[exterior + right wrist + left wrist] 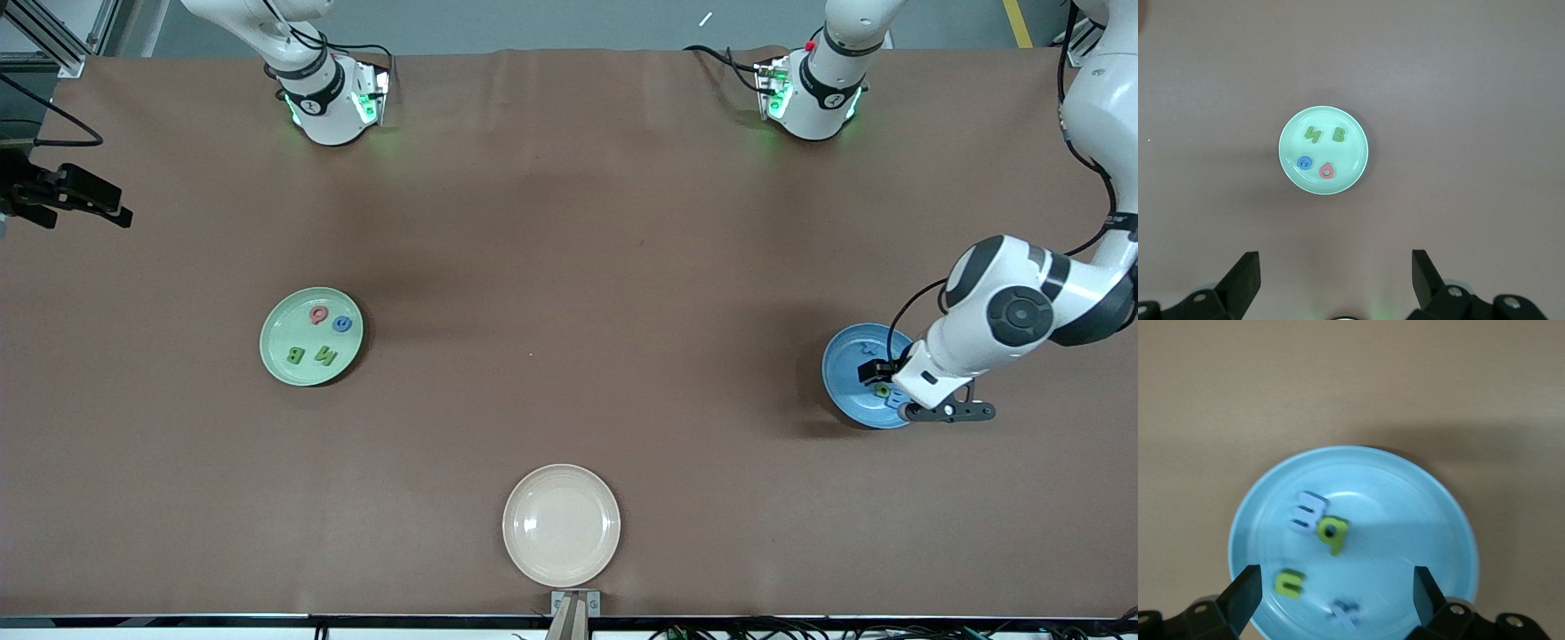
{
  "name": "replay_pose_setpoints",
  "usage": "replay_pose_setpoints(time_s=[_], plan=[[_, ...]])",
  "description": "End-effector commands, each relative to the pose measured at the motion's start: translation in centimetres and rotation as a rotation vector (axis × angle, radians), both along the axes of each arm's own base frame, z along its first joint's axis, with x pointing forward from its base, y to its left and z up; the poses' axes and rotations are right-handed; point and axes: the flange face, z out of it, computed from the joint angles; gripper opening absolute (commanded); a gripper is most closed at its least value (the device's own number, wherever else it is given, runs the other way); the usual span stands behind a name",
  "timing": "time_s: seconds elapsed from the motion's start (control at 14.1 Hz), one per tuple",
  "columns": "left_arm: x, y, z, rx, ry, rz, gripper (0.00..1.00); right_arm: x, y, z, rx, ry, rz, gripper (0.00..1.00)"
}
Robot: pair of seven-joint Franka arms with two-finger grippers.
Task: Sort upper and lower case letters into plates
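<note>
The mid blue plate (845,373) lies toward the left arm's end of the table. My left gripper (876,378) hangs open and empty just over it. In the left wrist view the blue plate (1405,500) holds a pale lavender letter (1307,513), a green letter (1333,535), a green "n" (1290,582) and a blue "x" (1346,612), all between the open fingers of the left gripper (1336,587). The mint green plate (283,331) holds a red letter (318,313), a blue letter (342,325), a green "B" (296,356) and a green "N" (325,356). My right gripper (1336,267) is open and empty, high over the table, with the green plate (1353,143) below it.
A cream-beige plate (561,524) lies bare near the table's front edge, midway along. My black right gripper juts in at the right arm's end. A small fixture (573,609) sits at the front edge. The arm bases (333,111) (813,102) stand along the back.
</note>
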Motion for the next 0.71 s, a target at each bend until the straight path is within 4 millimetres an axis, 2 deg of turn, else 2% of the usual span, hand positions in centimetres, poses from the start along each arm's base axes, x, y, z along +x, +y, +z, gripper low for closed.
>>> replay_pose_setpoints(time_s=[0.0, 0.28, 0.64], plan=[[-0.4, -1.5, 3.4, -0.007, 0.049, -0.027, 1.0, -0.7, 0.3, 0.3, 0.004, -0.017, -0.011, 1.0], [-0.8, -3.5, 5.7, -0.059, 0.081, -0.019, 1.0, -0.7, 0.0, 0.3, -0.006, -0.017, -0.014, 1.0], [-1.4, -9.0, 6.6, -0.068, 0.09, 0.009, 1.0, -0.8, -0.4, 0.2, -0.005, -0.012, -0.022, 1.0]])
